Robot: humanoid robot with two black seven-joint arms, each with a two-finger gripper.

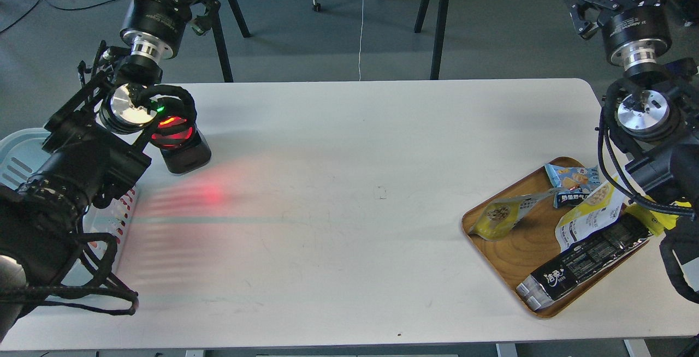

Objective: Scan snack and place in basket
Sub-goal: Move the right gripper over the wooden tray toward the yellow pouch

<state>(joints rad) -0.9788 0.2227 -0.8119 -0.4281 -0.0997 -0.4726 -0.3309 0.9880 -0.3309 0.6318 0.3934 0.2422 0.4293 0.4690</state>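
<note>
Not started — snack (pixel 498 217) lies on tray (pixel 510 259) | basket (pixel 22 155) waits far left | my left hand (pixel 199 5) and right hand (pixel 592 10) hold nothing, both open

A long black packet (pixel 587 262) at the lower right of the frame carries large white Chinese characters, roughly "洁柔". Print on the other packets and the grippers is too small to read.

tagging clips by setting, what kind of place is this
Probably a robotics lab staging a mock checkout: a barcode scanner glowing red on a white table, a wooden tray of snack packets, and loose cables on the grey floor behind.
</note>
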